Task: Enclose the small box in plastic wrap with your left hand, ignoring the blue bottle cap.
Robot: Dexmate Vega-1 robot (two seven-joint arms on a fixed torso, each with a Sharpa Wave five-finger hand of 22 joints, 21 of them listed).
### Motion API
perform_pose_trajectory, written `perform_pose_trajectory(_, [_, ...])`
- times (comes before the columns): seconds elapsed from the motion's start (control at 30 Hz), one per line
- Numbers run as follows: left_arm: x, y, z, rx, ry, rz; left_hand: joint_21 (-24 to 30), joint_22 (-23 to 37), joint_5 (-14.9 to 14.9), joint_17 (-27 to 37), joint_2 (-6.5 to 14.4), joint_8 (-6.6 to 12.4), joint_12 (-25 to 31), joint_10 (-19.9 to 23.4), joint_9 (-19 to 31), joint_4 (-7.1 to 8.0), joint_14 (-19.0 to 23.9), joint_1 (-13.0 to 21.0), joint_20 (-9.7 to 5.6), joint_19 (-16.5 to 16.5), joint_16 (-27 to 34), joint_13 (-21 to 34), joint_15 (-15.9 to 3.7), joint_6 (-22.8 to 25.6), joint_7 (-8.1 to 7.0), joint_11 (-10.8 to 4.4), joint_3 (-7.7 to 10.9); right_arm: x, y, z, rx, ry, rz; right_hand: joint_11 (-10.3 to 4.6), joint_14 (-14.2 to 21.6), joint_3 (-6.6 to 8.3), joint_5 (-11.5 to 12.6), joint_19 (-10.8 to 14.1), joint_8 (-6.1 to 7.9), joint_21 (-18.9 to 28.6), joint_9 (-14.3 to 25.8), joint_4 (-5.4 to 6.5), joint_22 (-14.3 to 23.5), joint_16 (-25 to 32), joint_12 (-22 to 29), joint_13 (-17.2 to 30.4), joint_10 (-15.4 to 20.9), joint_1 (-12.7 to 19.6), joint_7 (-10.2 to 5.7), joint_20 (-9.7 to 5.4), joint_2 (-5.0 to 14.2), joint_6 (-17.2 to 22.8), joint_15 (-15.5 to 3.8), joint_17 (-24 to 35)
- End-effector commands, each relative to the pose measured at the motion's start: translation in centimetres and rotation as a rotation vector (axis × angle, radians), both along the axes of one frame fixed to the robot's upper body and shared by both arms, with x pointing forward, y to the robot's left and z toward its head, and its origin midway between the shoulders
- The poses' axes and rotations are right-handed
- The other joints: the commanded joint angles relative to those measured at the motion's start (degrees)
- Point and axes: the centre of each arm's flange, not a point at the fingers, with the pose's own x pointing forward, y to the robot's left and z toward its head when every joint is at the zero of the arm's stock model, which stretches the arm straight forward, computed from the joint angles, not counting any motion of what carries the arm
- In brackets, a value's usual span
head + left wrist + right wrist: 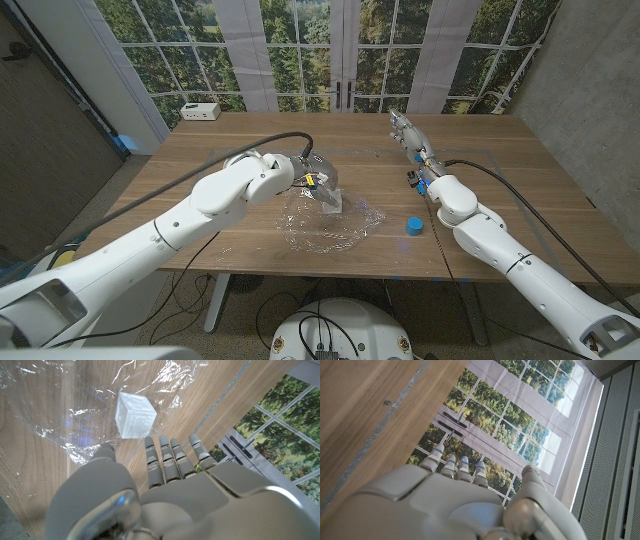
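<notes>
The wooden table [520, 170] stretches across the scene, with a tall window wall beyond its far edge. Both robot arms reach over it from the near side. The left arm crosses toward the middle of the table, and the left hand [312, 172] hovers over the far part of the plastic wrap [345, 232]. In the left wrist view its fingers [162, 462] are extended side by side, grasping nothing, with their tips just short of the small box [134, 415]. The right hand [407, 131] lies stretched out toward the far right part of the table, well apart from the wrap; its fingers are straight and it holds nothing.

The plastic wrap is a crumpled clear sheet spread on the table near the middle, toward the near edge. The small box, a translucent white cube [332, 200], sits on the wrap's far portion, just beside the left hand's fingertips. A white device [201, 111] rests at the far left corner of the table. The blue bottle cap [414, 226] lies to the right of the wrap, close beside the right forearm.
</notes>
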Motion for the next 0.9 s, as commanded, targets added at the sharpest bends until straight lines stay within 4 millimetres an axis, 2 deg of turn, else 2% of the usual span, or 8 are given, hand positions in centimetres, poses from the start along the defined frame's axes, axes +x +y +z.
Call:
perform_pose_trajectory(0.03, [-1.9, 0.8, 0.1, -0.041, -0.024, -0.031, -0.4, 0.2, -0.1, 0.1, -0.1, 0.49, 0.5, 1.0, 0.0, -0.97, 0.1, 1.0, 0.27, -0.4, 0.3, -0.1, -0.44, 1.3, -0.84, -0.35, 0.22, -0.1, 0.2, 0.0, 0.008, -0.008, 0.002, -0.26, 0.4, 0.23, 0.1, 0.1, 0.0, 0.2, 0.1, 0.2, 0.1, 0.4, -0.1, 0.3, 0.2, 0.0, -0.34, -0.42, 0.22, 0.2, 0.0, 0.3])
perform_pose_trajectory(0.13, [-1.7, 0.9, 0.0, -0.047, 0.05, -0.047, -0.2, 0.3, -0.2, 0.1, 0.0, 1.02, 2.2, 5.6, -0.2, -1.43, 3.7, 0.8, 0.15, 1.5, 1.6, -0.5, -1.53, 3.5, -0.44, -0.56, 0.4, -0.2, 0.2, 0.1, 0.011, -0.012, -0.004, -0.24, 0.4, 0.24, 0.1, 0.2, 0.0, 0.2, 0.1, 0.2, 0.1, 0.4, -0.1, 0.3, 0.2, 0.0, -0.29, -0.41, 0.23, 0.2, -0.11, 0.3])
perform_pose_trajectory(0.23, [-1.7, 0.8, -0.1, -0.041, 0.082, -0.037, 0.6, 0.3, -0.2, 0.1, 0.2, 1.1, 3.1, 8.7, -0.3, -1.79, 7.1, 0.6, -1.14, 4.7, 2.4, -0.9, -2.12, 4.6, 0.01, -0.79, 0.58, -0.3, 0.2, 0.0, 0.025, -0.018, -0.005, -0.26, 0.6, 0.26, 0.1, 0.2, -0.02, 0.2, 0.1, 0.2, 0.1, 0.5, -0.1, 0.3, 0.2, 0.0, -0.32, -0.41, 0.25, 0.2, -0.14, 0.3])
perform_pose_trajectory(0.3, [-1.6, 1.0, -0.3, -0.047, 0.077, -0.028, 0.8, 0.3, -0.2, 0.0, 0.4, 1.69, 3.9, 11.4, -0.3, -2.09, 9.8, 0.5, -1.66, 6.2, 3.0, -1.3, -2.64, 7.1, 1.16, -0.78, 0.79, -0.4, 0.2, 0.0, 0.016, -0.02, -0.007, -0.18, 0.7, 0.29, 0.1, 0.3, -0.04, 0.3, 0.1, 0.2, 0.1, 0.5, -0.1, 0.3, 0.2, 0.0, -0.29, -0.24, 0.24, 0.1, -0.05, 0.3])
perform_pose_trajectory(0.43, [-2.0, 1.2, -0.6, -0.059, 0.039, -0.061, 1.3, 0.3, -0.2, -0.2, 0.4, 1.81, 4.1, 12.6, -0.4, -2.37, 11.1, 0.4, -2.63, 8.0, 3.1, -1.6, -2.84, 8.1, 2.03, -0.58, 0.89, -0.6, 0.2, -0.1, 0.02, -0.013, -0.01, -0.14, 0.9, 0.33, 0.1, 0.5, -0.07, 0.3, 0.1, 0.21, 0.1, 0.6, -0.1, 0.3, 0.2, 0.0, -0.35, -0.12, 0.24, 0.1, -0.03, 0.3])
perform_pose_trajectory(0.57, [-2.8, 1.0, -0.7, -0.044, 0.023, -0.106, 1.0, 0.3, -0.3, -0.3, 0.4, 1.23, 3.2, 11.0, -0.4, -2.77, 9.9, 0.5, -2.17, 7.6, 2.1, -1.9, -2.69, 7.4, 2.04, -0.8, 1.07, -0.7, 0.2, -0.2, 0.013, -0.012, -0.012, -0.21, 0.9, 0.35, 0.1, 0.4, -0.05, 0.3, 0.1, 0.24, 0.1, 0.5, -0.1, 0.3, 0.2, 0.0, -0.45, -0.2, 0.2, 0.1, -0.1, 0.2])
perform_pose_trajectory(0.67, [-3.6, 1.1, -1.0, -0.019, -0.05, -0.085, 0.0, 0.3, -0.2, -0.6, -0.3, 1.89, 2.8, 10.8, -0.3, -5.84, 8.3, 3.8, -1.95, 6.4, 0.7, -2.1, -3.51, 10.3, 0.85, -1.94, 2.3, -0.9, 0.4, -0.3, 0.015, -0.013, -0.014, -0.26, 0.9, 0.36, 0.1, 0.4, -0.07, 0.3, 0.1, 0.25, 0.1, 0.5, -0.1, 0.3, 0.2, 0.0, -0.5, -0.3, 0.18, 0.1, -0.17, 0.2])
perform_pose_trajectory(0.9, [-5.0, 1.5, -2.0, 0.004, -0.047, -0.067, -1.9, 0.3, -0.2, -0.5, -2.0, 2.12, 1.3, 6.6, 0.0, -8.59, 2.6, 6.4, -1.33, 3.2, -1.0, -1.8, -2.51, 12.8, 0.18, -3.71, 2.57, -1.5, 1.0, -0.7, 0.018, -0.017, -0.006, -0.17, 0.9, 0.4, 0.1, 0.4, -0.07, 0.3, 0.1, 0.29, 0.1, 0.5, -0.1, 0.3, 0.2, 0.0, -0.41, -0.16, 0.16, 0.0, -0.06, 0.2])
